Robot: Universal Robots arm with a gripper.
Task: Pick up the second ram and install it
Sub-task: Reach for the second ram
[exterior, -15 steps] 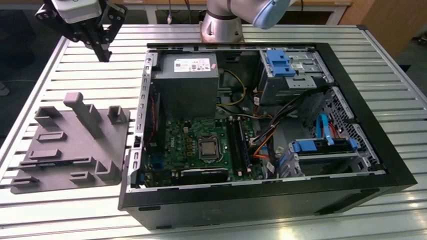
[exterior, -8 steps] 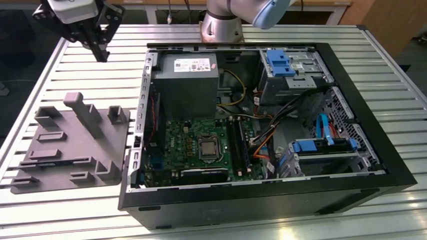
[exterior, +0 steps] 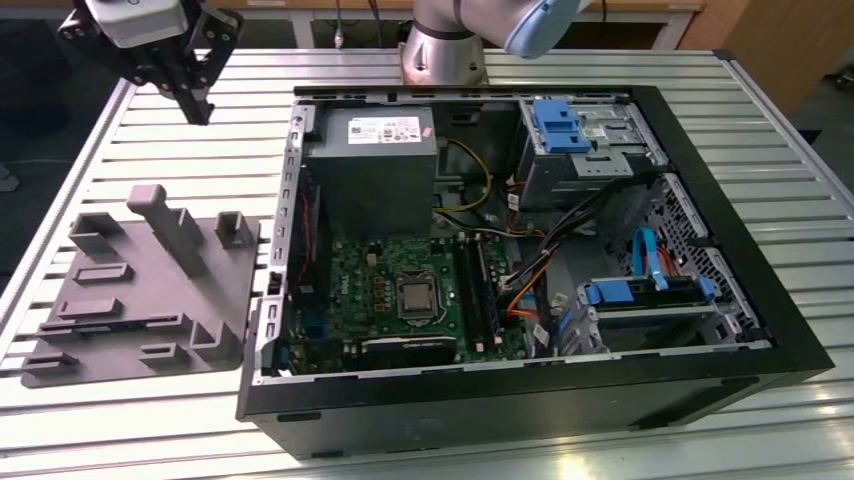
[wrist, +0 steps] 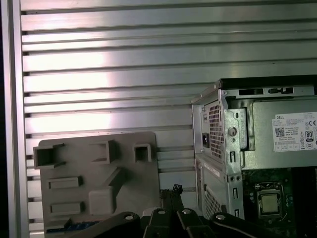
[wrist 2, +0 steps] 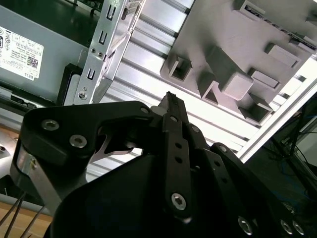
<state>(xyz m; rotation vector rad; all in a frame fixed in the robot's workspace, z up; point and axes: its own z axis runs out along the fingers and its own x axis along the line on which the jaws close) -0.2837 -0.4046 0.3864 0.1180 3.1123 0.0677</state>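
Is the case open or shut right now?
Open: the case has no side panel on, and the motherboard and power supply show inside.

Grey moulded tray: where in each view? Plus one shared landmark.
Exterior view: grey moulded tray on the slatted table, at the exterior view's left of the PC case.
First wrist view: tray beyond the end effector, beside the case's corner.
Second wrist view: tray beyond the end effector, across slats from the case.
Shared landmark: white-labelled power supply.
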